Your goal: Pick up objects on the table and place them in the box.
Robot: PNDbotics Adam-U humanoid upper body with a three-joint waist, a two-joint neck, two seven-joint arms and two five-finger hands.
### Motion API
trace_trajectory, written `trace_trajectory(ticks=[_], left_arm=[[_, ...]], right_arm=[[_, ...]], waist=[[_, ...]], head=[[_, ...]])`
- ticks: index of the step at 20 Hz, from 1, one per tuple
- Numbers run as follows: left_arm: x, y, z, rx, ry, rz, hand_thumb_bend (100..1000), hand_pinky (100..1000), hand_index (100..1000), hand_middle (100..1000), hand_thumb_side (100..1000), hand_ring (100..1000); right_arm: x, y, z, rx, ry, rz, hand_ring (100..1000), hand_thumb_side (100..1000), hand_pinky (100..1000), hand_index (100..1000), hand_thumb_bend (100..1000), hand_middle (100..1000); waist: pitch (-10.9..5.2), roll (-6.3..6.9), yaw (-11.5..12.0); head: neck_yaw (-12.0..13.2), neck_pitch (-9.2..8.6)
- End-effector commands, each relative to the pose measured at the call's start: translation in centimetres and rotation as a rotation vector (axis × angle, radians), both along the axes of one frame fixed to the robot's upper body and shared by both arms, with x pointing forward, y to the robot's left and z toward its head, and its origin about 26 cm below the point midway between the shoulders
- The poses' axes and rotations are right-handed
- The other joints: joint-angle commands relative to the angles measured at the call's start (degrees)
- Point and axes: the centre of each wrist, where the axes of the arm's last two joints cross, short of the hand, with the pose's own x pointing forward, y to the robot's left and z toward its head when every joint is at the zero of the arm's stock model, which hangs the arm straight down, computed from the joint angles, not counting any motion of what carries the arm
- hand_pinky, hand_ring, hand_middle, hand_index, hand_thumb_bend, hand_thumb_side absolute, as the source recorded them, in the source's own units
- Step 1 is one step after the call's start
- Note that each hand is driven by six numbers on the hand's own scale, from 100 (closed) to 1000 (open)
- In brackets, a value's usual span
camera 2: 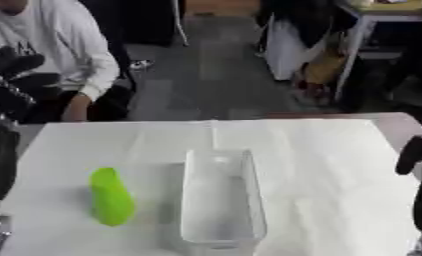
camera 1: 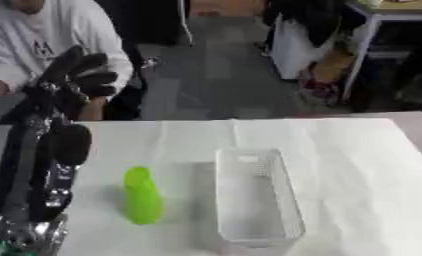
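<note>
A bright green, elongated object (camera 1: 143,195) stands on the white table (camera 1: 354,165), just left of a white plastic box (camera 1: 255,200). Nothing shows inside the box. My left hand (camera 1: 81,74) is raised above the table's far left corner, well behind and left of the green object, its fingers relaxed and holding nothing. My right hand (camera 2: 415,154) shows only partly at the right edge, over the table and apart from the box.
My left forearm (camera 1: 57,165) stands along the table's left side, close to the green object. A seated person in a white top (camera 1: 57,35) is behind the far left edge. Chairs and a desk (camera 1: 381,15) stand on the floor beyond.
</note>
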Motion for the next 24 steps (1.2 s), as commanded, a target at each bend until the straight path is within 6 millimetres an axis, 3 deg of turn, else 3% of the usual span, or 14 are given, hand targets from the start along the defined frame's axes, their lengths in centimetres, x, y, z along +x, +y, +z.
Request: trace_trajectory(ticks=[1,8,12,15,16,17,18,19,24], left_arm=[[0.8,1.3,0.9,0.188,0.039,0.053,429,749,893,843,915,735],[4.5,5.4,2.2,0.521,0.171,0.162,415,710,742,821,933,714],[6.5,7.3,2.8,0.68,0.231,0.209,413,706,627,823,952,720],[7.8,8.5,2.8,0.812,0.284,0.251,416,718,673,827,963,733],[8.2,8.8,2.8,0.852,0.301,0.261,418,720,774,830,964,735],[8.6,9.1,2.7,0.892,0.32,0.271,421,720,793,829,961,735],[8.9,9.3,2.6,0.924,0.333,0.277,423,722,967,828,964,736],[9.3,9.5,2.5,0.96,0.349,0.28,425,724,1000,829,966,738],[11.0,10.4,2.4,1.061,0.427,0.273,483,729,1000,829,948,739]], right_arm=[[-0.3,-0.3,0.6,-0.01,-0.011,-0.011,449,395,267,577,100,531],[-0.4,-0.6,0.2,-0.028,0.024,-0.017,450,399,265,579,100,532],[-0.5,-0.5,0.0,-0.039,0.039,-0.011,450,401,263,579,100,533],[-0.5,-0.5,-0.1,-0.042,0.047,-0.008,450,400,262,580,100,533],[-0.5,-0.5,-0.1,-0.043,0.049,-0.006,450,403,262,580,100,534],[-0.5,-0.5,-0.1,-0.044,0.052,-0.005,450,404,261,580,100,534],[-0.5,-0.5,-0.1,-0.045,0.053,-0.004,450,404,262,580,100,534],[-0.5,-0.4,-0.1,-0.046,0.054,-0.003,450,404,261,580,100,534],[-0.5,-0.4,-0.1,-0.049,0.06,0.002,450,407,260,581,100,535]], waist=[[-1.42,0.3,-0.02],[-2.74,1.23,0.34],[-3.25,1.49,0.2],[-3.38,1.57,0.02],[-3.4,1.59,-0.03],[-3.41,1.61,-0.11],[-3.41,1.63,-0.16],[-3.4,1.65,-0.25],[-3.39,1.71,-0.44]], head=[[-0.86,1.53],[-0.7,3.6],[0.19,3.94],[0.39,3.92],[0.44,3.96],[0.48,4.0],[0.47,4.0],[0.44,3.94],[0.41,3.96]])
